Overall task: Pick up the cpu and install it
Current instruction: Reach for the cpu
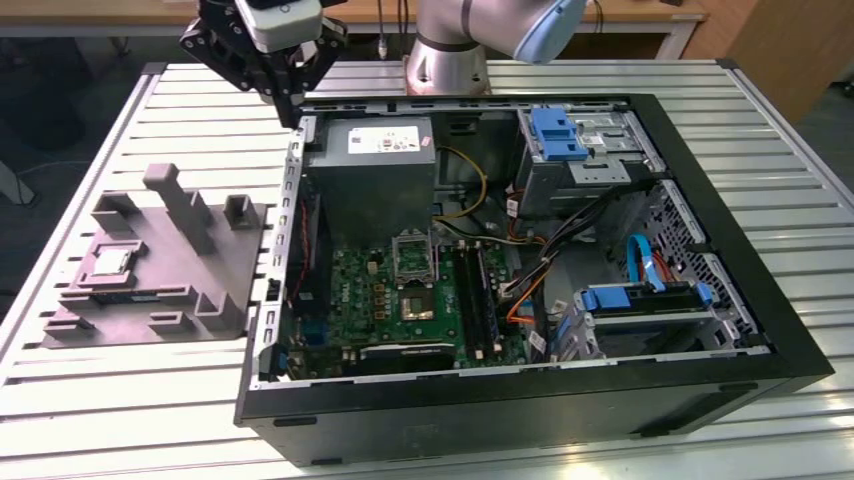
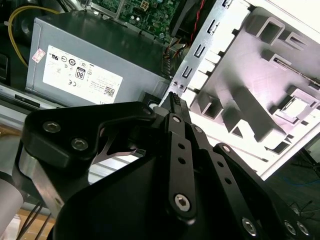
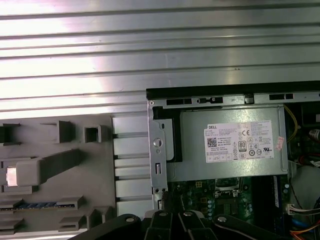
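The cpu (image 1: 110, 262) is a small pale square chip lying flat in a recess of the grey fixture (image 1: 187, 290) on the table, to the exterior view's left of the computer case (image 1: 534, 400). In both wrist views it shows as a bright square in that fixture (image 2: 299, 107) (image 3: 11, 175). My black gripper (image 1: 291, 108) hangs above the case's back left corner, well away from the cpu, its fingers (image 2: 176, 125) closed together on nothing. The dark metal-framed socket (image 1: 414, 255) sits on the green motherboard inside the case.
A grey power supply box (image 1: 380, 150) with a white label fills the case's back left. Drive cages with blue tabs (image 1: 558, 135) and loose cables (image 1: 587, 240) crowd the exterior view's right side. The fixture carries one tall upright post (image 1: 180, 205). The table is ribbed metal (image 1: 80, 130).
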`<state>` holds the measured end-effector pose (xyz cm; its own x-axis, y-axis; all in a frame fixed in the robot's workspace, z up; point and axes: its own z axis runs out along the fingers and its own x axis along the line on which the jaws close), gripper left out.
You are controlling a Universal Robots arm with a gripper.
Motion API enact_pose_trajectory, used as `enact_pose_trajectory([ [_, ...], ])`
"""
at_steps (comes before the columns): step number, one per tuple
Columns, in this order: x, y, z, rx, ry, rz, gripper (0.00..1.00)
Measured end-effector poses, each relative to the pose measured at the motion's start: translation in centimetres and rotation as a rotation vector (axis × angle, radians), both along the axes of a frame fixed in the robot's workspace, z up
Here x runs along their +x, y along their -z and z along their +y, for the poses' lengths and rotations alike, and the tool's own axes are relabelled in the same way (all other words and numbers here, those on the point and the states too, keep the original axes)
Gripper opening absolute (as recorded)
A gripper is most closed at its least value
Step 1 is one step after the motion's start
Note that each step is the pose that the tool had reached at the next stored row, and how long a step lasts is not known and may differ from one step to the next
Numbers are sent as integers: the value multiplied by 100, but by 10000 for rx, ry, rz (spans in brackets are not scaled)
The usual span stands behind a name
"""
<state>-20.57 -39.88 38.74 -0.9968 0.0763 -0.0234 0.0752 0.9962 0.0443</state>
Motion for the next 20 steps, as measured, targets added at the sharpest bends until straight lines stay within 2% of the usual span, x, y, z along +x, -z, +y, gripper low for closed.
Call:
enact_pose_trajectory([
  [15,-100,5,0,0,-1,0,11],
  [20,-137,6,15,0,0,0,11],
])
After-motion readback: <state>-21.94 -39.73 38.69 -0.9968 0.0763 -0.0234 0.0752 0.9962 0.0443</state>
